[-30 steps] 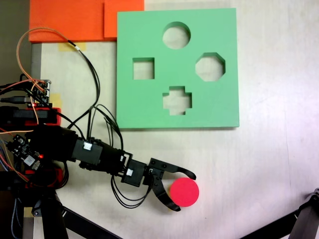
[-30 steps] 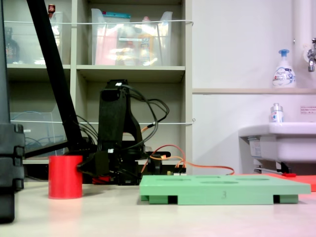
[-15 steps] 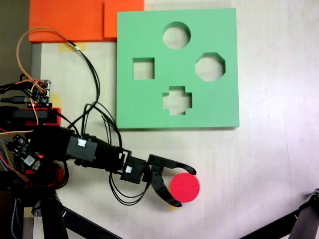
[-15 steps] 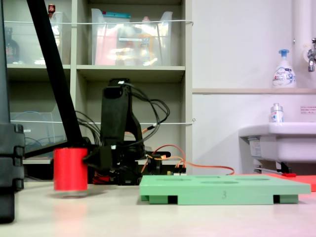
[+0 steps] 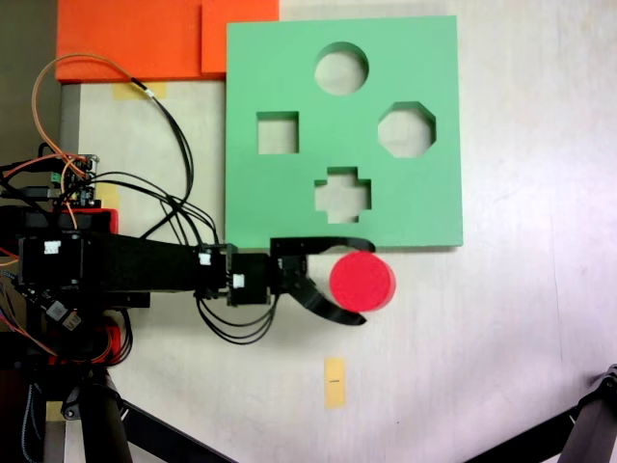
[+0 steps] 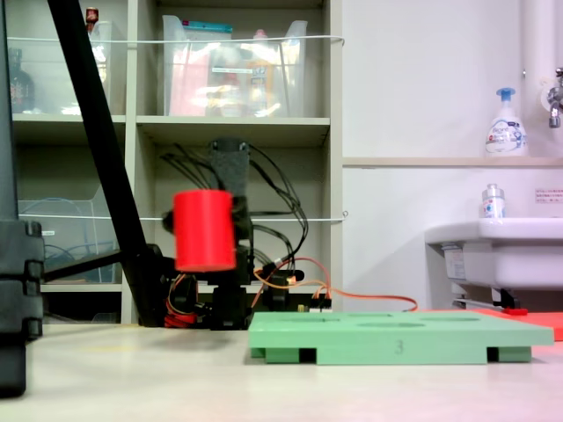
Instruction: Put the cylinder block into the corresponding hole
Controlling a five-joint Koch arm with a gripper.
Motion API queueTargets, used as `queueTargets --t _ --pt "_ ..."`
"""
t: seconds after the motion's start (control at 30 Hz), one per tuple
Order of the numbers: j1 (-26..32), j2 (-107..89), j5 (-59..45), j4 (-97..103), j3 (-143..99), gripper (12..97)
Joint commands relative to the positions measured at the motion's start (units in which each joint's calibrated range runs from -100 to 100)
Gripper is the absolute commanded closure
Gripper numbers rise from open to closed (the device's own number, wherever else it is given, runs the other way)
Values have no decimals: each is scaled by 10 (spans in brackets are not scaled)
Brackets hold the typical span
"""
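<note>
Reading the top-down fixed view from its left edge, we first meet the black hobby arm (image 5: 125, 272), stretched out level toward the right with its looped black cables (image 5: 183, 207) trailing behind. At its tip we find the black two-fingered gripper (image 5: 365, 282), its curved jaws wrapped round the short red foam cylinder block (image 5: 362, 281), one jaw on the far side of the block and one on the near side, so we read it as clenched on the block. The block sits right between the fingertips, at the gripper's outer end.

In the side-on fixed view the cylinder block (image 6: 204, 230) hangs well clear of the pale tabletop (image 6: 176, 378), with its long axis upright and its flat round ends facing up and down; it looks slightly blurred. The arm (image 6: 230, 237) stands directly behind it there.

Just beyond the gripper in the top-down view, and touching its far jaw in the picture, lies the flat green square foam board (image 5: 424, 207). Its round cutout (image 5: 341, 68) sits well away from the gripper, near the board's far edge, with a cross-shaped cutout (image 5: 342, 195) between them. A small yellow tape strip (image 5: 335, 382) lies on the table on the gripper's near side.
</note>
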Motion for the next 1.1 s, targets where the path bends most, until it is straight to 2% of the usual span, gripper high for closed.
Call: queueTargets --t 0.0,0.2,0.53,0.8,1.07 --pt "27 -32 -4 4 45 766" --pt "97 40 -20 -24 127 766" --pt "202 367 -26 -64 378 764" --pt "236 508 -26 -91 478 764" --pt "241 480 -25 -93 451 762"
